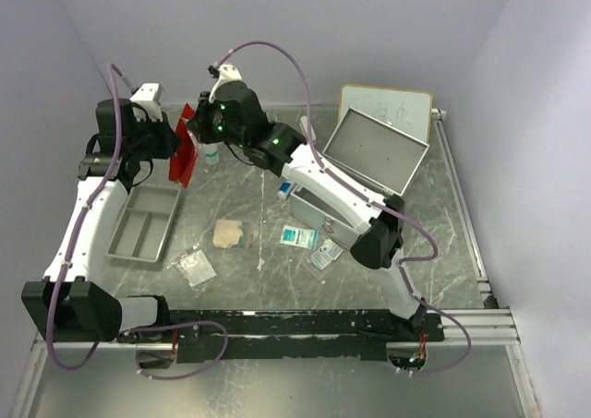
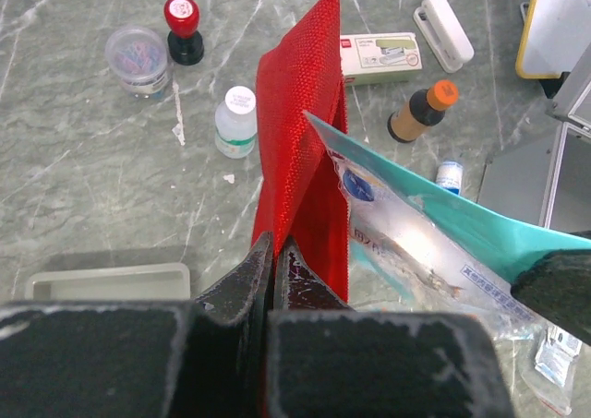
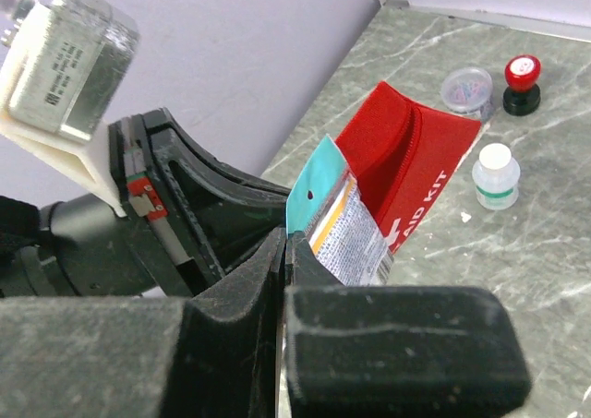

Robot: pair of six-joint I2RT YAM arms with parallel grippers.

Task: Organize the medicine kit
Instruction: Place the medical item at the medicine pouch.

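Two end effectors, both clenched. Left end effector [image 2: 273,252] pinches the soft red pouch [image 2: 300,113] by its edge, far left. Right end effector [image 3: 284,247] grips a slippery packet [image 3: 343,224] at the pouch mouth. Loose sachets [image 1: 300,237] litter the mid surface [image 1: 240,284]. Medicine kit [image 1: 374,150] stands open, far right: judged rigid and fairly heavy, best taken by its rim. Right arm crosses its front.

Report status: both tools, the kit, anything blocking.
Left tool shut on red pouch, held upright. Right tool shut on teal packet, against the pouch. Medicine kit open, back right; right arm crosses its front.
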